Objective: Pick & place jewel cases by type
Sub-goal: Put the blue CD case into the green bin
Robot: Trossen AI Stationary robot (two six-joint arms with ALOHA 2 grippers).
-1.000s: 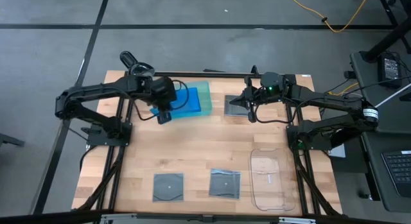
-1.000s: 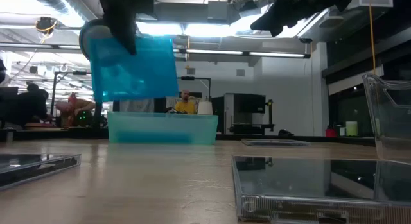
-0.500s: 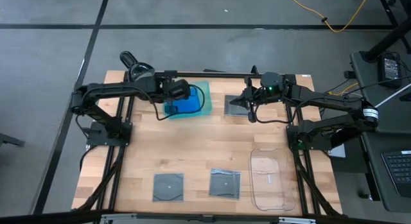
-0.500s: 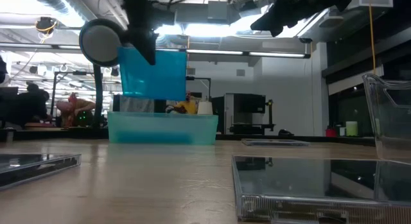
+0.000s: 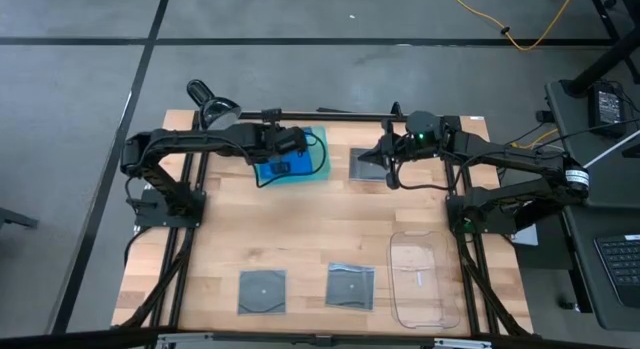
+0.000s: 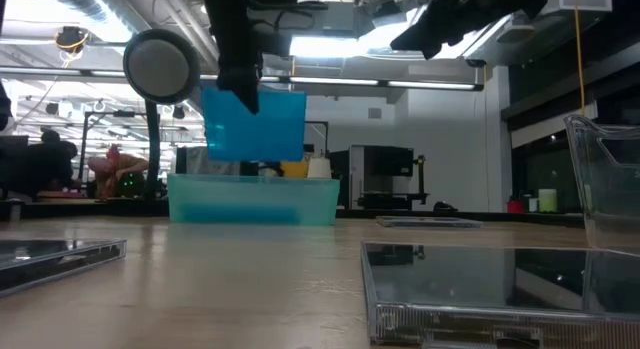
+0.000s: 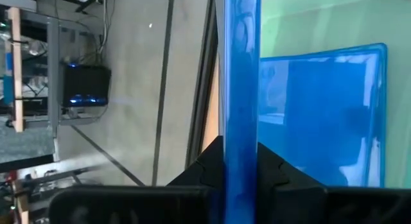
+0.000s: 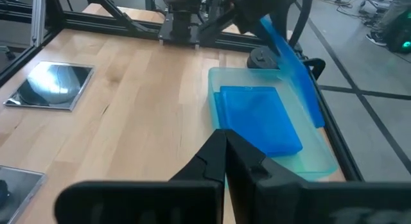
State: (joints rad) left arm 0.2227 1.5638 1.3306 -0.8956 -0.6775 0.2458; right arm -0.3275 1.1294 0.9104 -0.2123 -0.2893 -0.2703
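A bright blue jewel case (image 6: pixel 255 124) hangs above the translucent green tray (image 6: pixel 253 201) at the table's far side, with my left gripper (image 6: pixel 242 84) shut on it. Another blue case (image 7: pixel 334 115) lies flat in that tray (image 5: pixel 322 154). My right gripper (image 5: pixel 387 171) is shut and holds nothing; it hovers high over a grey-clear square case (image 5: pixel 366 165) lying flat at the far middle. Two more grey-clear cases (image 5: pixel 262 291) (image 5: pixel 351 285) lie flat near the front edge. My left gripper pinches the blue case's two flat faces between its fingers, near the middle of its upper edge; the left wrist view shows the case edge-on (image 7: pixel 241 147) between them. The fingers slant down from above. The case hangs below them nearly upright, clear of the tray.
A clear plastic tray (image 5: pixel 420 281) stands at the front right. Bare wood lies in the middle of the table (image 5: pixel 320 224). The right arm (image 5: pixel 500 164) reaches in from the table's right.
My left gripper has carried the blue case toward the table's right, over the green tray, sinking a little and rolling. The case still hangs nearly upright, showing a broad face to the low view.
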